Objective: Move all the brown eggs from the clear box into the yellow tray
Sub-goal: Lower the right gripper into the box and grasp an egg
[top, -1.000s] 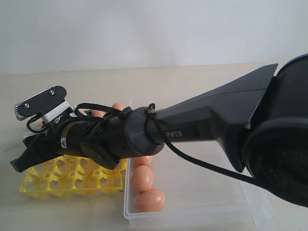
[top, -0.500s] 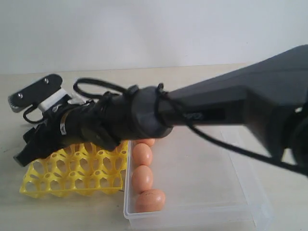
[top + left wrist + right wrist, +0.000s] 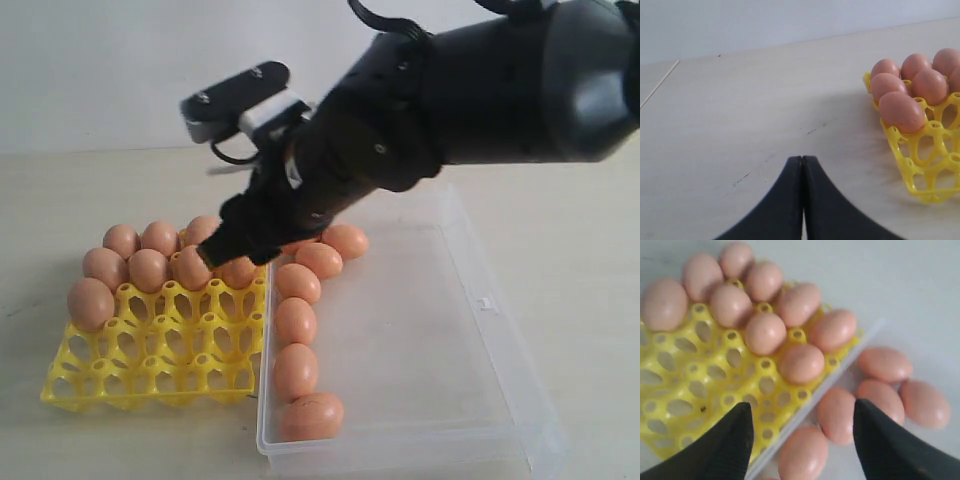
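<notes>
1. The left gripper (image 3: 802, 162) sits low over the bare table (image 3: 740, 100) with its jaws pressed together on nothing. The corner of the yellow tray (image 3: 150, 385) stands well off to one side of the closed tips. I judge that it is parked there to leave the tray free for the other arm.
2. The tray lies hard against the wall of the clear box (image 3: 400, 340), so each carry is short. Nine of the brown eggs (image 3: 147, 270) sit in its cups, all beyond the tips of the right jaws. The cups nearest those jaws are empty. Filling from the far side probably keeps the arm from reaching over eggs that are already seated.
3. The right gripper (image 3: 802, 406) hangs over the seam where tray and box meet, its jaws wide apart and empty. The tray's edge and the box's wall run through the gap between them. That spread would straddle an egg's width.
4. In the box, seven eggs show in the exterior view, lined up along the wall next to the tray. Two lie within the gap between the jaws, and others lie just past the tip of one jaw. The rest of the floor is bare. The next move seems to be to drop astride one egg and close gently, since the shells are smooth, brittle and apt to roll.
</notes>
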{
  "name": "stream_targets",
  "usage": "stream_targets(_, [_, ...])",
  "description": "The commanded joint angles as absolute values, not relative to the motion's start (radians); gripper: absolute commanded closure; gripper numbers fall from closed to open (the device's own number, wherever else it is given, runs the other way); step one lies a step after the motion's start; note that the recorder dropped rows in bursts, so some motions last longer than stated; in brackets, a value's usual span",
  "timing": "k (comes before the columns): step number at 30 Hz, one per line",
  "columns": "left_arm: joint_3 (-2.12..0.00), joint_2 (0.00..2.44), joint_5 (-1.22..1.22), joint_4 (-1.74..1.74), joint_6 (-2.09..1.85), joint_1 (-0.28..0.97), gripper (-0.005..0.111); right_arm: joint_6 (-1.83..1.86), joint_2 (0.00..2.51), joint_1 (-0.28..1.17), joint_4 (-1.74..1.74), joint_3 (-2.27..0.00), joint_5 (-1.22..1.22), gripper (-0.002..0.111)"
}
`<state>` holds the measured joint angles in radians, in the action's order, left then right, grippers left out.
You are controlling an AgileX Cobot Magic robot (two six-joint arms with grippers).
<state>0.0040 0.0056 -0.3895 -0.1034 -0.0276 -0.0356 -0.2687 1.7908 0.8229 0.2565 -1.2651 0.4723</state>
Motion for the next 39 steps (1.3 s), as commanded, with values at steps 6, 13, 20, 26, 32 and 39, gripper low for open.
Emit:
stream_targets(6, [0.000,0.000,-0.380,-0.101,-0.023,-0.030,0.107,-0.449,1.707,0.765,0.158,-1.053,0.531,0.052])
stream_targets(13, [0.000,0.000,-0.380,-0.101,-0.023,-0.030,0.107,-0.323,1.735,0.767,0.000,-1.010,0.490,0.052])
stream_targets(20, [0.000,0.000,-0.380,-0.101,-0.023,-0.030,0.107,-0.295,1.756,0.767,-0.075,-1.010,0.443,0.052])
stream_targets(26, [0.000,0.000,-0.380,-0.101,-0.023,-0.030,0.107,-0.239,1.788,0.779,-0.165,-1.010,0.442,0.052])
stream_targets(32, [0.000,0.000,-0.380,-0.101,-0.023,-0.030,0.107,-0.236,1.834,0.779,-0.168,-1.010,0.410,0.052])
stream_targets(39, [0.000,0.000,-0.380,-0.101,-0.023,-0.030,0.107,-0.236,1.889,0.791,-0.184,-1.014,0.339,0.052])
